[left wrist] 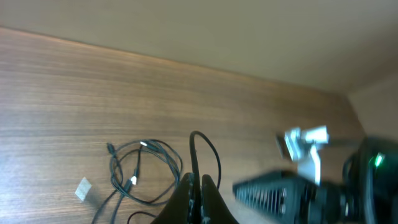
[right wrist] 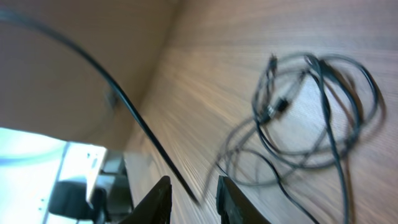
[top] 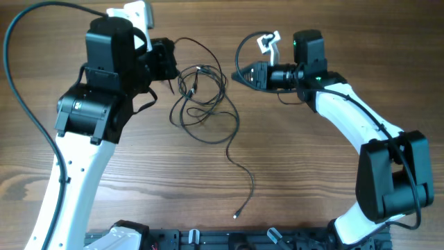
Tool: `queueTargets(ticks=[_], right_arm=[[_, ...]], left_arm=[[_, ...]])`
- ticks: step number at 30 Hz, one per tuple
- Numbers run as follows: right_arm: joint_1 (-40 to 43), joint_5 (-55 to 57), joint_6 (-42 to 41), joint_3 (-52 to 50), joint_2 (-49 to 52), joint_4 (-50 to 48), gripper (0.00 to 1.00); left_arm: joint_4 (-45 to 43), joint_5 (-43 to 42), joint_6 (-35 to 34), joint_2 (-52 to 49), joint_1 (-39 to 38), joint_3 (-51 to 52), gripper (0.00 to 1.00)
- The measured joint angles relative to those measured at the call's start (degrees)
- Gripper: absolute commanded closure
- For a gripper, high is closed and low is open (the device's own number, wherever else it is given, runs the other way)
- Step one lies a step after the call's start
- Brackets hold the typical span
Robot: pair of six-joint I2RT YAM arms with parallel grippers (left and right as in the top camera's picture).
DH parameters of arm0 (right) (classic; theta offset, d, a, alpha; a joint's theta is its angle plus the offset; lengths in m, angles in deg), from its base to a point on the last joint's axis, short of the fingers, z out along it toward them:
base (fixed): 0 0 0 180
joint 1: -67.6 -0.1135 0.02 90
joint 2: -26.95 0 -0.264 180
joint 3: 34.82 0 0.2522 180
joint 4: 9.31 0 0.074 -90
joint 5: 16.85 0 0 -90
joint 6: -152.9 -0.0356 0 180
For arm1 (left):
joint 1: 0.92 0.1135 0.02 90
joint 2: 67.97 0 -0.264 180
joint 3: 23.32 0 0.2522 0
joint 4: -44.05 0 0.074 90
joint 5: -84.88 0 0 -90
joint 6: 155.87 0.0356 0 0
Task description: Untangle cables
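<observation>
Arms: two, both mine. The left arm (top: pixel 76 173) and the right arm (top: pixel 347 114) each have smooth white shells with boxy black joints.
Left claw (left wrist: pixel 198 183): one, dark and pressed fully closed, pinching a strand of the cables. A thin black loop arches up from between the tips.
Right claw (right wrist: pixel 193 186): one, with two dark fingers standing apart and bare wood showing in the gap.
Black strand (right wrist: pixel 134 118): one, thin and glossy, slanting down into that gap. I see it pressed by neither finger, and I cannot tell whether it belongs to the bundle.
Cables (top: pixel 194 82): thin, black and limp, heaped in overlapping round loops on the far half of the worktop. They lie between my two claws, closer to the left one. I cannot count the separate wires in the knot.
Loose tail (top: pixel 239 170): one, wandering from the heap toward the near edge and ending in a tiny plug.
Plugs (right wrist: pixel 278 106): at least two small ones inside the loops, with pale metallic tips.
Pale plug tip: one, small and metal, on the dangling end of the strand my left claw holds.
Worktop (top: pixel 312 187): one, flat brown wood with a fine straight grain.
</observation>
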Motion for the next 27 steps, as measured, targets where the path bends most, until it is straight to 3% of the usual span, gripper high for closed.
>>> queueTargets(ticks=[4,9,13,18,27], right_arm=[[0.00,-1.29,-5.07,-0.02,0.00,-3.30,0.49],[-1.20,-0.61,-0.17,0.02,0.00,4.00,0.25],[-4.63,7.17,4.22,0.02,0.00,9.42,0.22],[-11.98,15.89,9.90,0.02,0.07,8.57,0.19],[-20.17,21.55,15.78,0.02,7.91,-1.84,0.15]], left_arm=[[1.70,-3.26,2.56,-1.01,0.00,0.04,0.96],[1.77,-4.13,2.99,-1.84,0.02,0.04,0.96],[1.55,-1.73,-0.96,-1.84,0.87,0.04,0.96],[1.55,0.96,-10.84,-1.84,6.91,0.04,0.96],[-2.19,-17.88,-22.01,-1.51,21.14,0.13,0.96]])
